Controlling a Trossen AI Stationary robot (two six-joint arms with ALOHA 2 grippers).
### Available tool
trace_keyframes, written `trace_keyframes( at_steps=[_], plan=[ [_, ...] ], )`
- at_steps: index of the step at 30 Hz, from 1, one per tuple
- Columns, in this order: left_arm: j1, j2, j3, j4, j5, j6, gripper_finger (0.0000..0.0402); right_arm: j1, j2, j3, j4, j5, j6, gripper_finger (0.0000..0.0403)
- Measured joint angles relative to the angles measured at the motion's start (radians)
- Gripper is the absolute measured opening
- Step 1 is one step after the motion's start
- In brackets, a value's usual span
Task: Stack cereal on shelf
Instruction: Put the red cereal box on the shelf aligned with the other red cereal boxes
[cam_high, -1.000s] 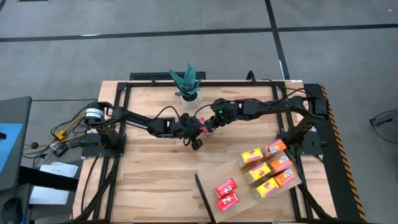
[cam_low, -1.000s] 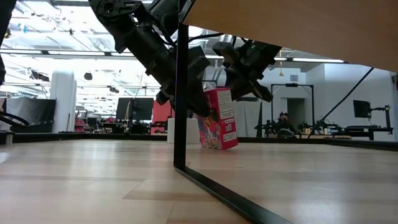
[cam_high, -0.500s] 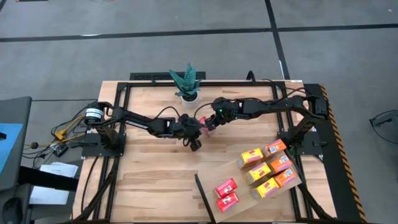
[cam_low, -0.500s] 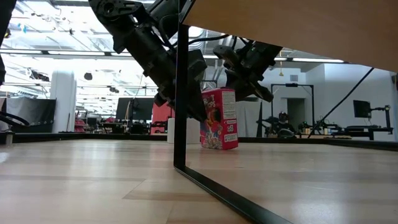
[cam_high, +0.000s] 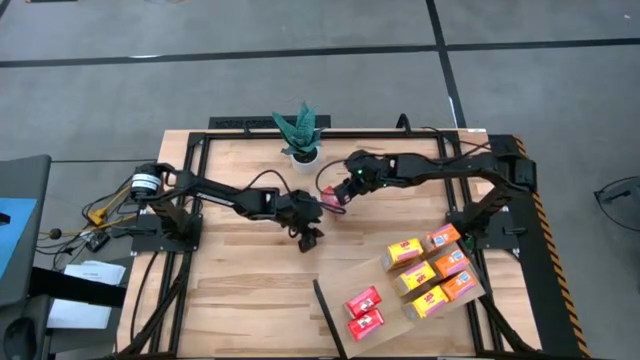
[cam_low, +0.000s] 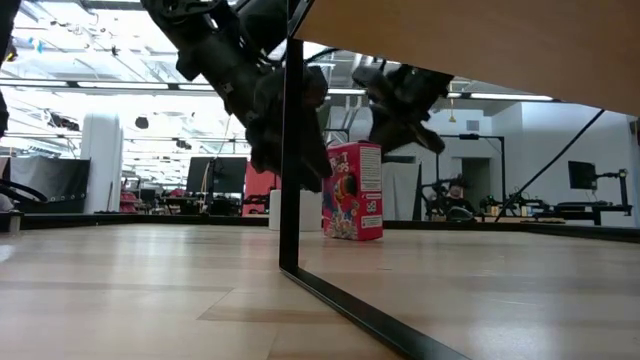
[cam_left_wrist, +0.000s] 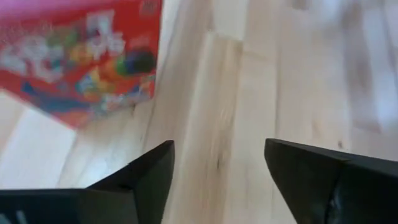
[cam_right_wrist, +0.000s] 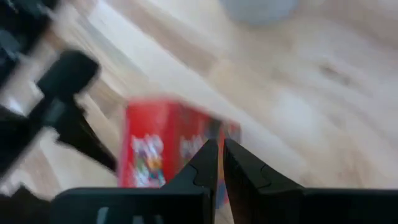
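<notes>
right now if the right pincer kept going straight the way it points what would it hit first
Most likely the red printed cardboard cereal box standing on the planked wooden tabletop; it sits just past the right pincer and its nearly shut fingers, though depth is unclear.

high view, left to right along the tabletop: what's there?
left gripper → red cereal box → right gripper → shelf with the boxes laid on it.
</notes>
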Motion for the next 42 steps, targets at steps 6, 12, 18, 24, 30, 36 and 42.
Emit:
trace_keyframes(
  at_steps=[6,12,18,24,30,36,42],
  plan=[
    [0.043,-0.103,0.039,-0.144,0.023,0.193,0.0261,-0.046,-0.172,-0.002,-0.097,0.016,-0.044,0.0052],
    [0.098,-0.156,0.167,-0.283,0.001,0.361,0.027,-0.087,-0.361,0.0,-0.151,0.075,-0.079,0.0052],
    [0.128,-0.129,0.349,-0.418,0.025,0.648,0.0271,-0.102,-0.514,0.0,-0.202,0.089,-0.096,0.0052],
    [0.162,-0.049,0.457,-0.463,0.089,0.796,0.0271,-0.093,-0.579,0.0,-0.276,0.091,-0.093,0.0052],
    [0.182,0.039,0.468,-0.478,0.139,0.919,0.0271,-0.081,-0.595,-0.001,-0.343,0.089,-0.079,0.0052],
    [0.182,0.085,0.47,-0.472,0.155,0.988,0.0271,-0.064,-0.594,0.0,-0.355,0.089,-0.07,0.0052],
    [0.194,0.097,0.469,-0.464,0.18,1.03,0.0271,-0.065,-0.588,-0.001,-0.356,0.089,-0.07,0.0052]
  ],
)
